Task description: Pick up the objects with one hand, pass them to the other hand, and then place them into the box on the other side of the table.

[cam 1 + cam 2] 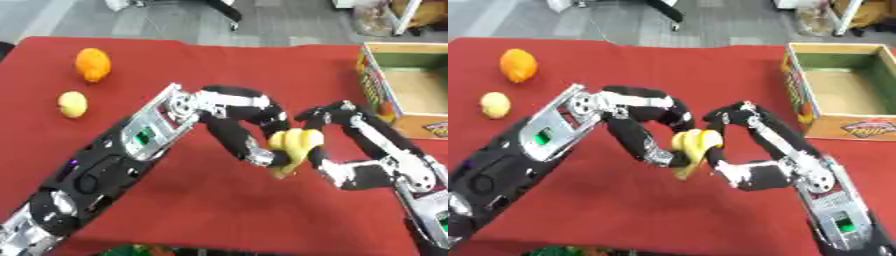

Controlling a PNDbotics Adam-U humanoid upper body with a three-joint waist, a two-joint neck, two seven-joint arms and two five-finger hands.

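A small yellow bunch of bananas (296, 145) hangs above the middle of the red table between both hands. My left hand (238, 131) reaches in from the left, its fingers curled under and against the bunch. From the right, my right hand (348, 172) has its fingers and thumb curled round the other side of the bunch. An orange (92, 64) and a yellow lemon (73, 104) lie at the far left. The open cardboard box (791, 75) stands at the right edge and looks empty.
The red cloth (219, 210) covers the table down to its front edge. Beyond the far edge lies grey floor with chair legs. Something green shows at the bottom edge below the table.
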